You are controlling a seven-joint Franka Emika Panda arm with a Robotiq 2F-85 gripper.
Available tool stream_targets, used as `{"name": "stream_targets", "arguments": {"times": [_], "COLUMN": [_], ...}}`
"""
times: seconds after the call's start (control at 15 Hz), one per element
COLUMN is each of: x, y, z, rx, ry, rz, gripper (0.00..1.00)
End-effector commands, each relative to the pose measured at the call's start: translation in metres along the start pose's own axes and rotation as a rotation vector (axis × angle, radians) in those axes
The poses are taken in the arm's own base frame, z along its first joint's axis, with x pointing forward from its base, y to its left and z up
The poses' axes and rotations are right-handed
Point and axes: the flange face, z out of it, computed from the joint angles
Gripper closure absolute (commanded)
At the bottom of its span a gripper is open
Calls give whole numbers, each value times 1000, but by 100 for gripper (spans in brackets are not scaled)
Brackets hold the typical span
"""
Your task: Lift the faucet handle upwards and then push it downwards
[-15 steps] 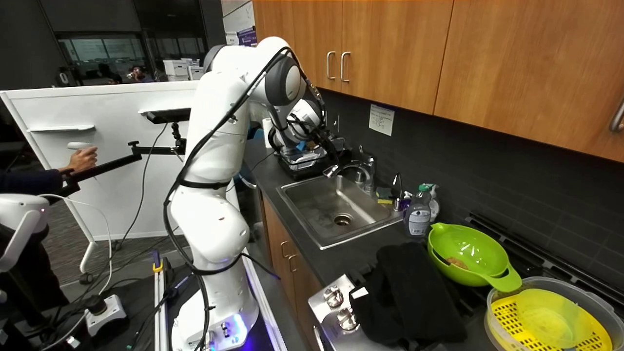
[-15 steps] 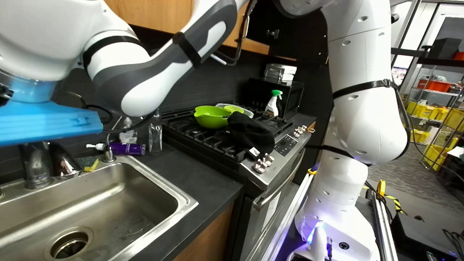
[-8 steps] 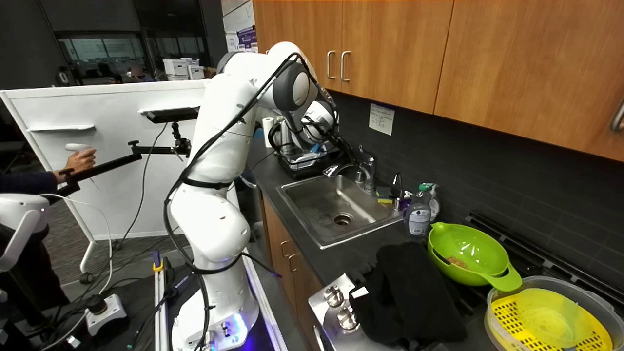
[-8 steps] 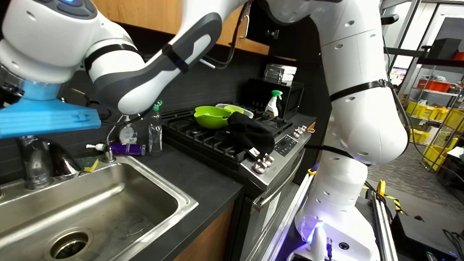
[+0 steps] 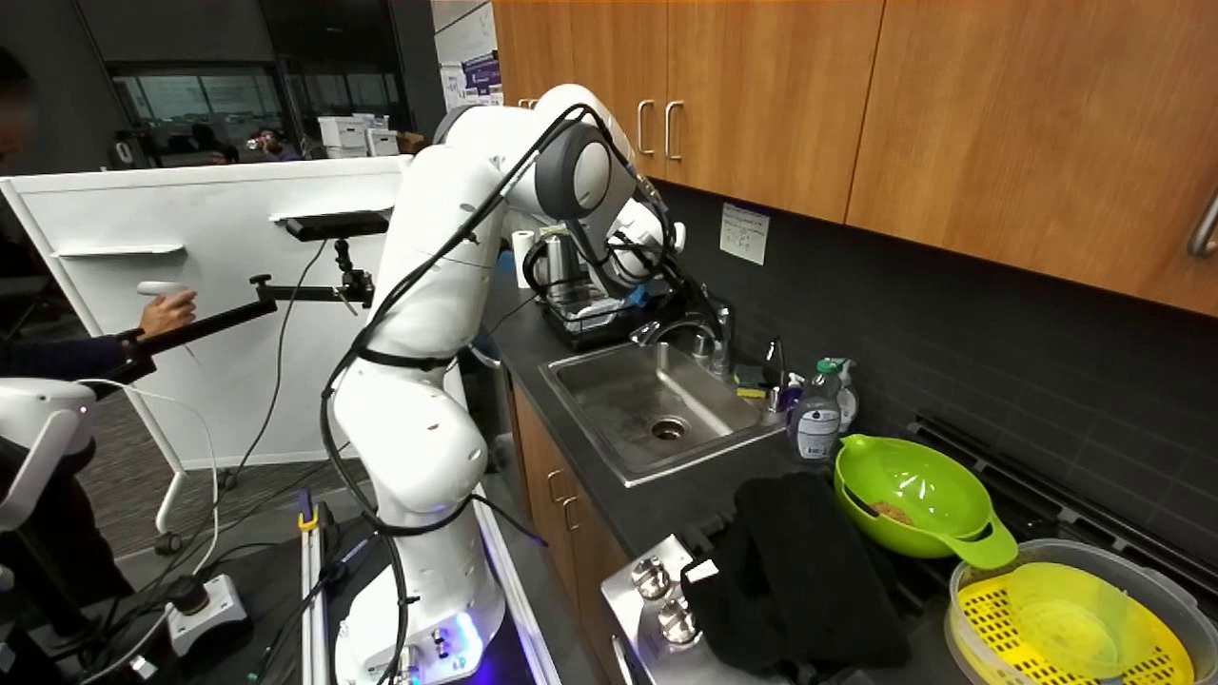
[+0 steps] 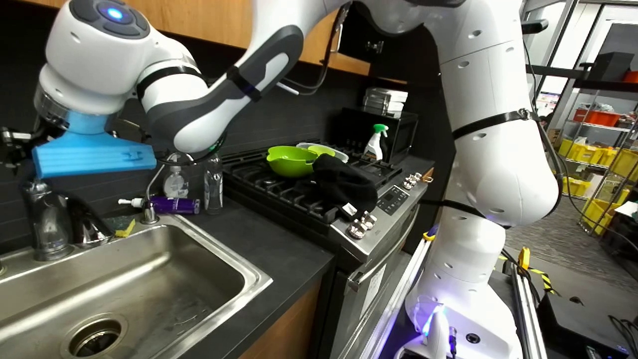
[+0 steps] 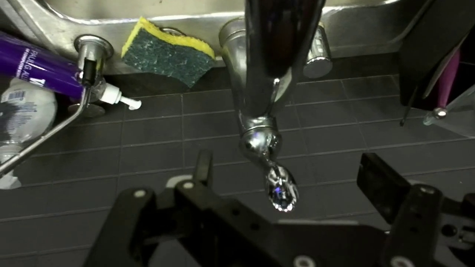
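Note:
The faucet handle [image 7: 282, 191] is a slim shiny metal lever. In the wrist view it points from the round top of the chrome faucet [image 7: 256, 104] into the space between my fingers. My gripper [image 7: 287, 165] is open, one finger on each side of the handle, with a gap on both sides and no contact visible. The faucet's spout [image 7: 282, 48] reaches over the sink. In an exterior view the faucet body [image 6: 50, 229] stands below my wrist and blue mount [image 6: 94, 157]; the handle cannot be made out there.
The steel sink [image 5: 609, 400] lies in front of the faucet. A yellow-green sponge [image 7: 167, 52], a purple bottle [image 7: 41, 66] and a thin curved tap [image 7: 48, 135] are beside it. A dish rack [image 5: 609, 323] and the dark tiled wall [image 7: 148, 141] are close.
The wrist and gripper have moved closer to the faucet. The blue mount shifted right in an exterior view. The faucet and sink have not visibly moved.

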Motion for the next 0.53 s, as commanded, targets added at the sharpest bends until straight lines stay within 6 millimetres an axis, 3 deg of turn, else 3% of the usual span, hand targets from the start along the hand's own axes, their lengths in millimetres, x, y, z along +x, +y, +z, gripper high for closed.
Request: {"name": "stream_targets", "arguments": {"times": [0.0, 0.47], "x": [5, 2], "y": [-4, -12], "z": [4, 17], "rx": [20, 63], "ry": [19, 9], "rz": [-8, -19], "gripper": [0, 0]}}
